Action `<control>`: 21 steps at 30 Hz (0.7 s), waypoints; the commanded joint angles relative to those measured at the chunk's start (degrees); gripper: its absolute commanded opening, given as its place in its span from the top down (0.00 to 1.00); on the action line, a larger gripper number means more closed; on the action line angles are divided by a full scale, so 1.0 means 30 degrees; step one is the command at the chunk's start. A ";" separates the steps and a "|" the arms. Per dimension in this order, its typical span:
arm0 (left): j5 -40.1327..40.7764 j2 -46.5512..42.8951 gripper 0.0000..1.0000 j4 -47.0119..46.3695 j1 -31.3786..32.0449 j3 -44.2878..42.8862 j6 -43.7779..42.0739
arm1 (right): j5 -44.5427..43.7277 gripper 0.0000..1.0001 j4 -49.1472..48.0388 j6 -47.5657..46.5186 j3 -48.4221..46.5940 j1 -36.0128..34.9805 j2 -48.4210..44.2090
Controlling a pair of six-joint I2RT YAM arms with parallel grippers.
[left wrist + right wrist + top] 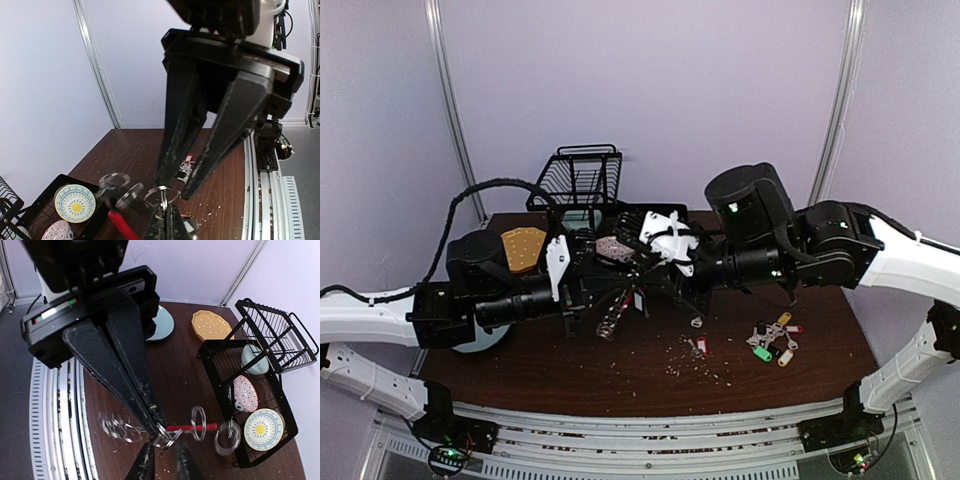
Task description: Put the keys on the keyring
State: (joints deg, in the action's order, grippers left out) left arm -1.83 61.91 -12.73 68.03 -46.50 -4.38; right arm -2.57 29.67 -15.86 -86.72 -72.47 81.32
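The keyring hangs in the air between the two grippers: a red arc (192,427) carrying silver split rings (198,423). It also shows in the top view (616,318) and its red arc shows in the left wrist view (122,225). My left gripper (167,220) is shut on one split ring (162,194). My right gripper (164,465) is open, its fingertips (145,466) on either side of that ring. A cluster of keys (775,340) with coloured tags lies on the table at the right. A single red-tagged key (698,346) lies nearer the middle.
A black wire dish rack (582,180) stands at the back, with patterned bowls (264,428) in a black tray. An orange plate (523,245) and a light blue plate (162,325) lie at the left. Crumbs (695,368) dot the table.
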 commanded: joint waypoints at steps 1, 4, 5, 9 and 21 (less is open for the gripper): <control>0.0608 -0.0571 1.00 -0.2134 -0.0059 0.0781 0.0332 | 0.0606 0.78 -0.2714 0.1274 0.1975 -0.0022 -0.2112; 0.0612 -0.0525 1.00 -0.2909 -0.0052 0.1042 0.0711 | 0.2195 0.75 -0.5155 0.2689 0.4536 0.0098 -0.3609; 0.0587 -0.0486 1.00 -0.3136 -0.0051 0.1095 0.0818 | 0.2701 0.75 -0.6138 0.3192 0.5403 0.0117 -0.4073; 0.0165 -0.0584 1.00 -0.4429 -0.0052 0.1672 0.1050 | 0.2649 0.72 -0.9112 0.4972 0.7642 0.0131 -0.4263; -0.1308 -0.1772 1.00 -0.6509 -0.0059 0.3370 0.0518 | 0.9046 0.71 -1.1799 0.5564 0.9055 0.2563 -0.5033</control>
State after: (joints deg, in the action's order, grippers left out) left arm -4.91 58.46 -25.80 67.94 -37.60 -2.07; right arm 13.47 -0.40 -0.84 -60.23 -67.00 68.90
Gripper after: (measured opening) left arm 0.006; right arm 0.279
